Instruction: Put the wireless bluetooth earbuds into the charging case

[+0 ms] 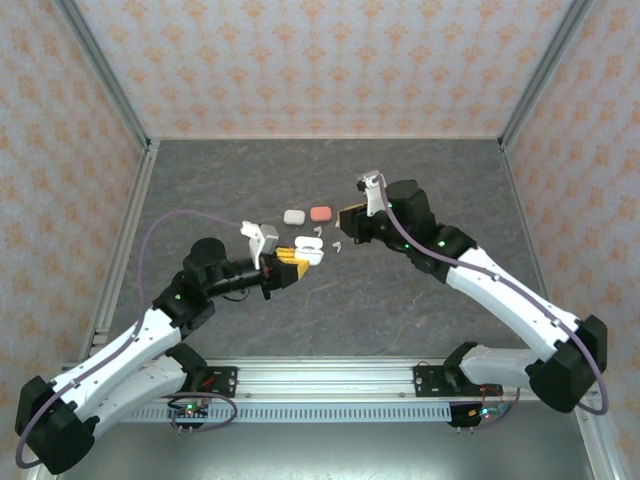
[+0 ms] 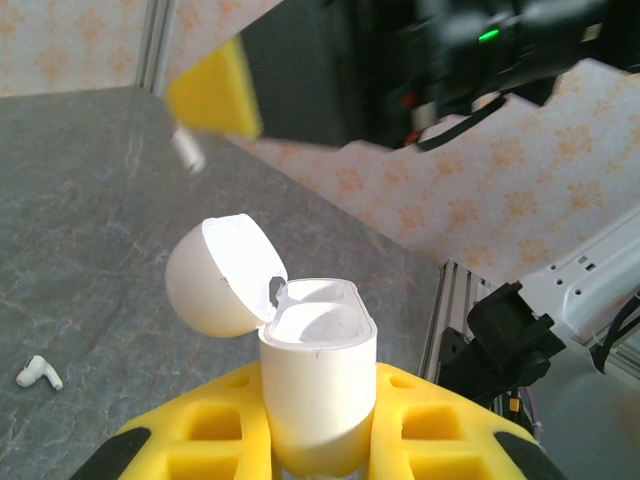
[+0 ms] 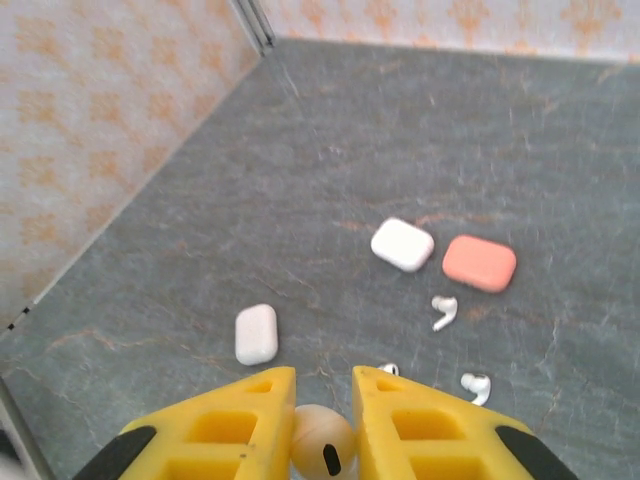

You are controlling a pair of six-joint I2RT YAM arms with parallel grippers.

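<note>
Left jaws clench an open white case (image 2: 318,390) — lid back. Right jaws grasp a pale earbud (image 3: 323,445) — loose earbuds (image 3: 443,310) and closed cases (image 3: 402,245) lie on the worktop (image 3: 400,120).

The glossy white flip-lid charging case (image 2: 318,390) hides its base between the left arm's yellow jaws; the small cream plastic earbud (image 3: 322,440) is cut by the near edge.
</note>
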